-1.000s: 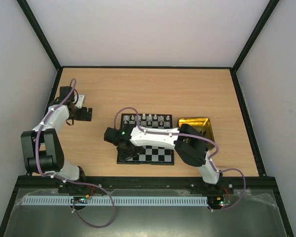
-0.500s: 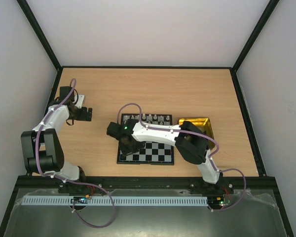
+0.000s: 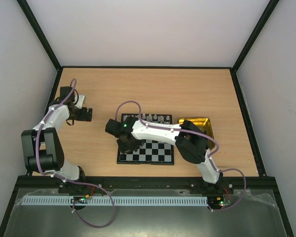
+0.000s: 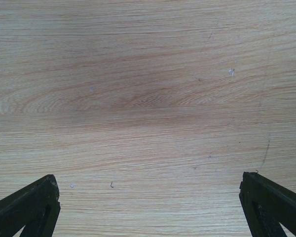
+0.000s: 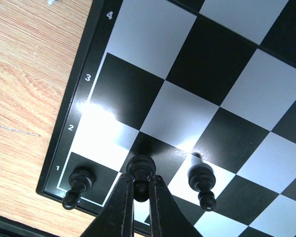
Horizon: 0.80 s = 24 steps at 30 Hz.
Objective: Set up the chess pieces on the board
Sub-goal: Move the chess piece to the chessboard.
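The right arm (image 3: 158, 132) has swung its wrist a little toward the far side over the last second, and the left arm has not shifted; the right gripper (image 5: 140, 186) is pressed together on a small black piece (image 5: 140, 170), pinching it just under its round head so the piece hangs upright and can go down base first. It sits over the near left corner of the board (image 3: 158, 160), above the first two ranks by the printed numbers; its base shows just beyond the fingertips, but whether it touches a square yet, and which one, cannot be told. Two black pieces (image 5: 79, 185) already stand either side of it, one in the corner square, which suggests the black back ranks are being filled from this corner.

White pieces (image 3: 149, 118) line the far edge of the board; the board lies mid-table between the arms, with the gold tray (image 3: 207, 132) just beside it on the right, probably the supply.

The left gripper (image 4: 150, 207) is spread wide over bare table (image 4: 148, 98), well left of the board, apparently parked out of the way.
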Motion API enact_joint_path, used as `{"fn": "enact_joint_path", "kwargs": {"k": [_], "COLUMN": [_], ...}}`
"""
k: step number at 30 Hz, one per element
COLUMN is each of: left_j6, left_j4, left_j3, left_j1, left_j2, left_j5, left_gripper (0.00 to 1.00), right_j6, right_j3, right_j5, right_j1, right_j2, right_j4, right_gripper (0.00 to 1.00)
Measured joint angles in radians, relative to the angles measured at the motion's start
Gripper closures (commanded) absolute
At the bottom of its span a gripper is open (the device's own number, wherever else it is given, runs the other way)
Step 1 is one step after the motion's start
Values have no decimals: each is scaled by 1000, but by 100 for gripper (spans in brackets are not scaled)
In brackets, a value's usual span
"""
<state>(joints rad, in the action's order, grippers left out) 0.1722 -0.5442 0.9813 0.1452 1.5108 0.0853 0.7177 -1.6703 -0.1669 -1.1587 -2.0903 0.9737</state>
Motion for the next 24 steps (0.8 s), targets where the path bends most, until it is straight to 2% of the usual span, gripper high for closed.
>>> {"fn": "enact_joint_path", "kwargs": {"k": [19,22,24], "left_j6": [0,0,0], "left_j4": [0,0,0], "left_j3": [0,0,0], "left_j1": [0,0,0], "left_j2": [4,4,4], "left_j5": [0,0,0], "left_gripper": [1,1,1], "right_j6": [0,0,2], "right_j3": [20,21,21], "right_j5": [-7,-10,-12], "right_j1": [0,0,0], "right_j2": [-1,-1,-1], "right_j4": [-14,-18,-20], "right_gripper": [95,84,80]}}
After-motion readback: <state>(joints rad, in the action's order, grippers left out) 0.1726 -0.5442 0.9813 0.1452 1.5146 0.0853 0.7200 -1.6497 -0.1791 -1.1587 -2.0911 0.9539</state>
